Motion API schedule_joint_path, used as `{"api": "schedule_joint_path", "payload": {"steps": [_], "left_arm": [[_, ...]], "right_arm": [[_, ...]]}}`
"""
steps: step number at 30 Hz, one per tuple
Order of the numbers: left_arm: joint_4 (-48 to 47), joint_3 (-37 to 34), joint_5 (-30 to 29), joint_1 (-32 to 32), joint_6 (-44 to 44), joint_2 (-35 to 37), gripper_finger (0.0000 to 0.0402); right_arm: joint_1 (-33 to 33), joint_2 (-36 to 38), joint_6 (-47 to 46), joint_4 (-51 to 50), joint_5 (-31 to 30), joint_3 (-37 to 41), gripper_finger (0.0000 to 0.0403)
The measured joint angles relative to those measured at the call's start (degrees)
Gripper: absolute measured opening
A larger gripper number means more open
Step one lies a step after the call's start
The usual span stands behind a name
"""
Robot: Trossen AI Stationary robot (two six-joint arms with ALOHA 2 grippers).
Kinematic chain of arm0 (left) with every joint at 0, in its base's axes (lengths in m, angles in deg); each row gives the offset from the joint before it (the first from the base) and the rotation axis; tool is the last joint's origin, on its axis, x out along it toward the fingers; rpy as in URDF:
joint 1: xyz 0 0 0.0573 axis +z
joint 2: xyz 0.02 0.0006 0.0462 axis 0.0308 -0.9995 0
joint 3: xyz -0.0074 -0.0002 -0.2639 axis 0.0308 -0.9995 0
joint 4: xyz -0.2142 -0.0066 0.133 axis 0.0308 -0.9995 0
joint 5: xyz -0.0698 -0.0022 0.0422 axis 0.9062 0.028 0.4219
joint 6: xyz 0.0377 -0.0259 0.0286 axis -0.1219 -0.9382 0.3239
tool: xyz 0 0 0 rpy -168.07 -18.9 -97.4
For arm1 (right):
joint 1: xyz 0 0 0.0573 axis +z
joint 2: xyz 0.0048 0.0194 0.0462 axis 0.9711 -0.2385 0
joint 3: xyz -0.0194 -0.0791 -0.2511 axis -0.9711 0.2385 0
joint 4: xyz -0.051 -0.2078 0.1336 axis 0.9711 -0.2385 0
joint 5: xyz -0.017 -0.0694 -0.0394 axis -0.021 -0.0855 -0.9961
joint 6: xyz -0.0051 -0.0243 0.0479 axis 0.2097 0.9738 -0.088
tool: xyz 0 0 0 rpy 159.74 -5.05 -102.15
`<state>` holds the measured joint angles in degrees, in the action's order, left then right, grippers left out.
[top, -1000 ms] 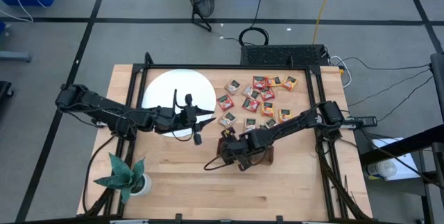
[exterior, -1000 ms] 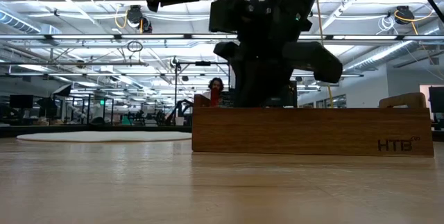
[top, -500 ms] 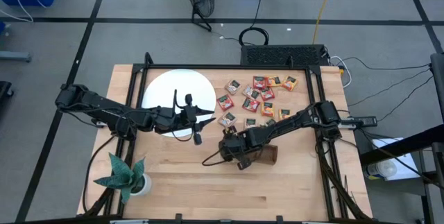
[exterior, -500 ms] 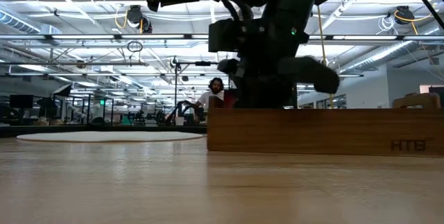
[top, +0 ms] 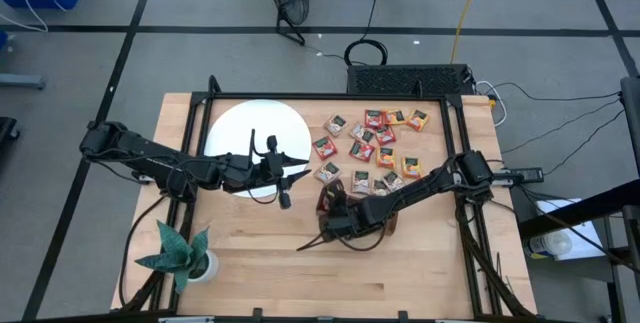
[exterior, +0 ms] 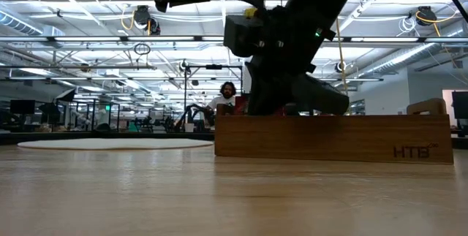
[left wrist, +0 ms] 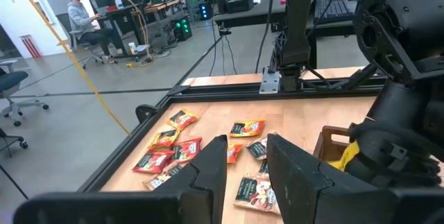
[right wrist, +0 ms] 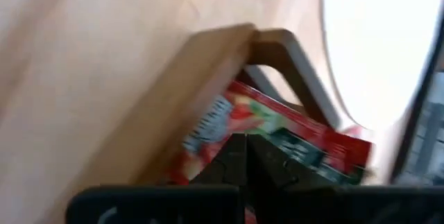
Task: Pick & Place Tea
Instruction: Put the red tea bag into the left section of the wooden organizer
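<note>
Sachet, flat red foil-paper square (right wrist: 277, 137), sits under the right end effector (right wrist: 246, 156) in the brown wooden tray (exterior: 333, 137); light, floppy, best gripped by its edge

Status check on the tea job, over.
Right hand shut on nothing, over the wooden tray. Left hand waits by the white disc, nothing held. Nothing blocking.
</note>
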<state>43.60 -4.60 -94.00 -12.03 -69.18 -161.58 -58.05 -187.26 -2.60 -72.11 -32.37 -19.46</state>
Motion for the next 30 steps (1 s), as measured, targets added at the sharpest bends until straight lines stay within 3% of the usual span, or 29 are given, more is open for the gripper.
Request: {"api": "schedule_joint_path", "payload": {"steps": [6, 16, 23, 30], "left_arm": [[0.0, 0.0, 0.0, 0.0, -0.05, 0.0, 0.0108], [0.02, 0.0, 0.0, 0.0, -0.17, -0.01, 0.0108], [0.04, 0.0, 0.0, -0.01, -0.17, -0.02, 0.0108], [0.04, 0.0, 0.0, -0.01, -0.12, -0.02, 0.0108]], "right_arm": [[0.02, 0.0, 1.12, 0.29, -6.09, 0.0, 0.0], [-3.19, 0.42, -4.0, -0.92, 19.65, -0.79, 0.0], [-6.63, 0.4, -4.91, -2.42, 28.05, -0.83, 0.0], [-7.19, -1.79, -4.81, -3.18, 28.07, -1.18, 0.0]]}}
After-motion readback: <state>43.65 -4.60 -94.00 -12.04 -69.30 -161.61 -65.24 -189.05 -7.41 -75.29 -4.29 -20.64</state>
